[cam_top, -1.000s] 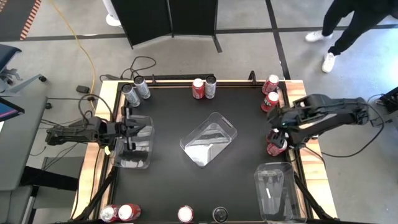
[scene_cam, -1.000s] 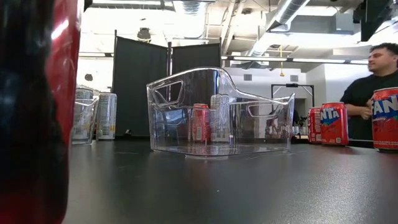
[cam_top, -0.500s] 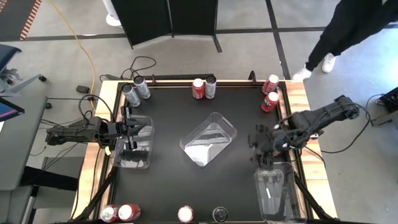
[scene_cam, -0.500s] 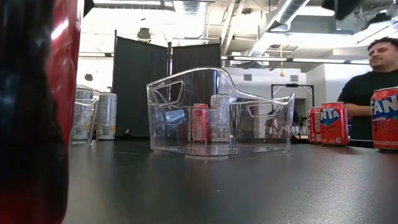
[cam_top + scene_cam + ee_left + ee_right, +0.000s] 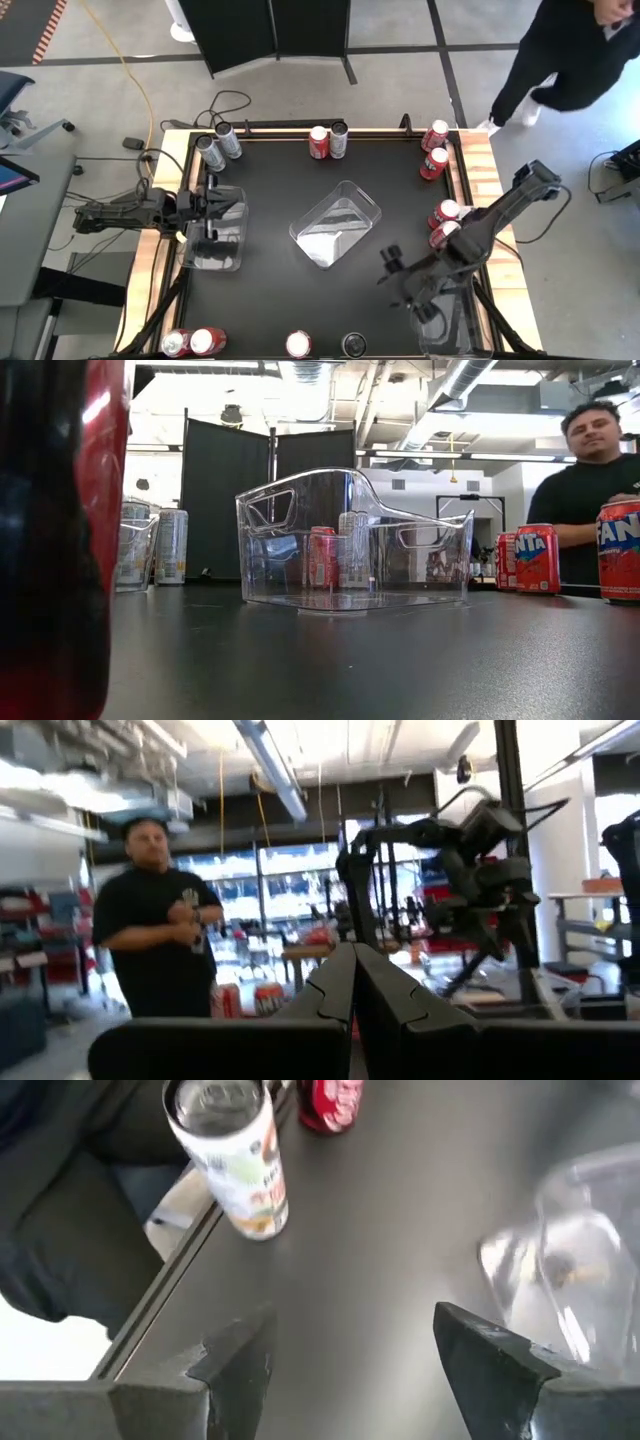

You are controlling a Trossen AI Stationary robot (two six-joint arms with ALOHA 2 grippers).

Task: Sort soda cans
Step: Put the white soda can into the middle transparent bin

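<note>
Red and silver-grey soda cans stand upright around the black table's edges: two silver (image 5: 217, 145), a red and silver pair (image 5: 328, 141), several red ones (image 5: 437, 150) (image 5: 443, 222) by the right edge, and several more (image 5: 190, 342) (image 5: 352, 345) along the near edge. My right gripper (image 5: 393, 273) (image 5: 360, 1365) is open above bare table between the centre tray and the right tray, touching nothing; its wrist view shows a pale can (image 5: 232, 1158) and a red can (image 5: 330, 1100) ahead. My left gripper (image 5: 213, 212) (image 5: 355, 995) is shut above the left tray.
Three clear plastic trays lie on the table: centre (image 5: 336, 224) (image 5: 352, 540), left (image 5: 213, 232), and near right (image 5: 445, 308). A red can (image 5: 60, 540) stands right against the low camera. A person (image 5: 575, 50) (image 5: 590, 490) stands beyond the far right corner.
My right arm has swung away from the red cans by the right edge, toward the near edge and the table's middle, and now hangs beside the right tray. Two red cans show where it was. The person has walked closer to the table.
</note>
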